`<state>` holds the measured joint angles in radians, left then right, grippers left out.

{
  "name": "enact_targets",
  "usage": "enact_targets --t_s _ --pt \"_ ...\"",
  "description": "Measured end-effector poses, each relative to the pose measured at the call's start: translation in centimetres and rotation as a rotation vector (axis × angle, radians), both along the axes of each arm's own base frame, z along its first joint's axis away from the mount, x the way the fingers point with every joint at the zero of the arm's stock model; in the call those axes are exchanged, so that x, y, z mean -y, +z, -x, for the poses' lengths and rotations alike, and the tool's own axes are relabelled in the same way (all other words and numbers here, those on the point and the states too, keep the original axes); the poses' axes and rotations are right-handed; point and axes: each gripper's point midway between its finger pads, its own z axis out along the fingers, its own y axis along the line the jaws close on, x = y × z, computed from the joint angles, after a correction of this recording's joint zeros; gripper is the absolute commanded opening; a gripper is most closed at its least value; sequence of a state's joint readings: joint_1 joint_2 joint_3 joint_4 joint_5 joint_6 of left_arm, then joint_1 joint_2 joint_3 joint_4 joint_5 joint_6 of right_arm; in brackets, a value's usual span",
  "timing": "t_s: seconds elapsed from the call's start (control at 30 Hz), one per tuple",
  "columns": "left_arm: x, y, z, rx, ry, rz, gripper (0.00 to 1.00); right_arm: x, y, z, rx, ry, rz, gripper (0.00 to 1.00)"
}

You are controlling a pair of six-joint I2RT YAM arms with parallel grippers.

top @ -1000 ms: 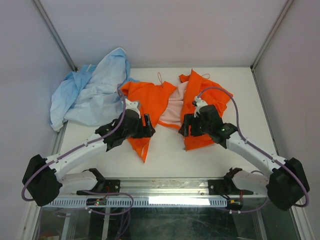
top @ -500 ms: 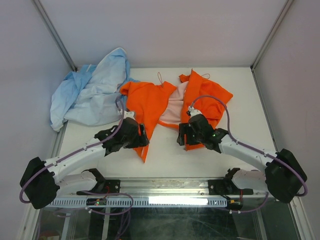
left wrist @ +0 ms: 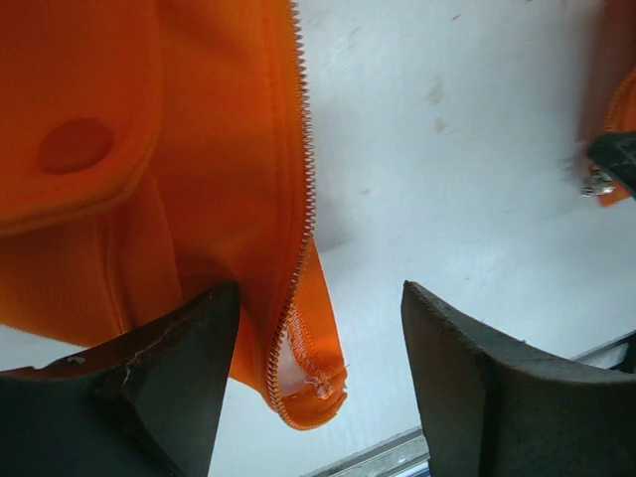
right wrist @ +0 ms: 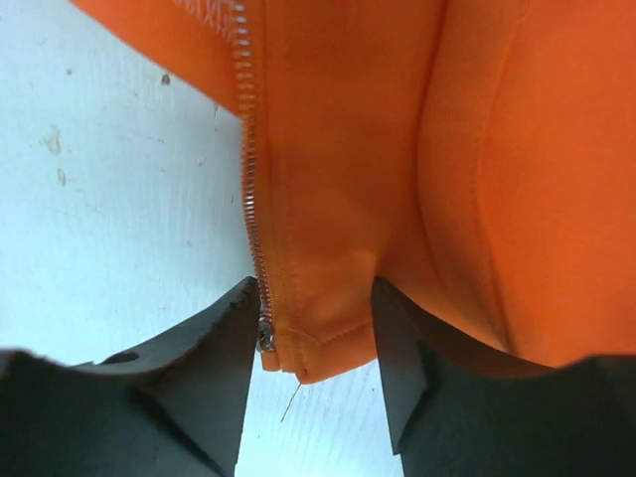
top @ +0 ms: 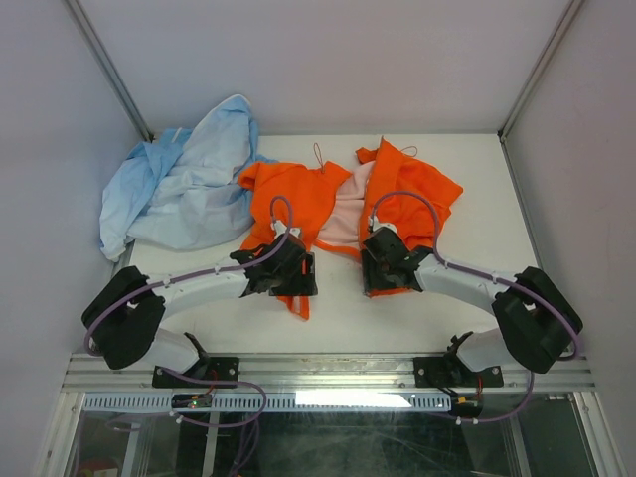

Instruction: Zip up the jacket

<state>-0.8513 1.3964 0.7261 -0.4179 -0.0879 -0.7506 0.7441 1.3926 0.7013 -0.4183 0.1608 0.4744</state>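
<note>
The orange jacket (top: 298,194) lies open on the white table (top: 497,219), its pink lining (top: 343,214) showing between the two front panels. My left gripper (top: 301,283) is open over the bottom tip of the left panel. In the left wrist view, that zipper-edged corner (left wrist: 308,368) hangs between the wide-apart fingers (left wrist: 159,388). My right gripper (top: 376,278) is at the bottom corner of the right panel. In the right wrist view its jaws (right wrist: 316,348) stand narrowly open on either side of the hem corner (right wrist: 328,338), and the metal zipper end (right wrist: 264,334) is at the left finger.
A crumpled light blue cloth (top: 184,189) lies at the back left, touching the jacket's left shoulder. The metal front rail (top: 328,370) runs on the near side of both grippers. The enclosure walls stand on both sides.
Both grippers have drawn in toward the near edge, down to the bottom corners of the two panels. The left panel's tip has shifted slightly right.
</note>
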Motion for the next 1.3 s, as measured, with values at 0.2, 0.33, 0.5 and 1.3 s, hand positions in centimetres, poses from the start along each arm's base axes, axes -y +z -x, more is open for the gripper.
enact_targets --t_s 0.2,0.33,0.5,1.3 --pt "3.9 2.1 -2.4 0.054 -0.05 0.096 0.74 -0.2 -0.1 -1.2 0.01 -0.017 -0.028 0.19" --pt "5.0 4.2 -3.5 0.112 -0.056 0.151 0.76 -0.7 0.0 -1.0 0.007 0.005 -0.061 0.05" --pt "5.8 8.0 -4.4 0.178 -0.06 0.275 0.75 -2.0 2.3 -0.5 0.055 0.056 -0.18 0.0" --pt "12.6 7.1 -5.0 0.011 -0.099 0.591 0.28 -5.9 8.1 1.2 0.28 0.208 -0.606 0.0"
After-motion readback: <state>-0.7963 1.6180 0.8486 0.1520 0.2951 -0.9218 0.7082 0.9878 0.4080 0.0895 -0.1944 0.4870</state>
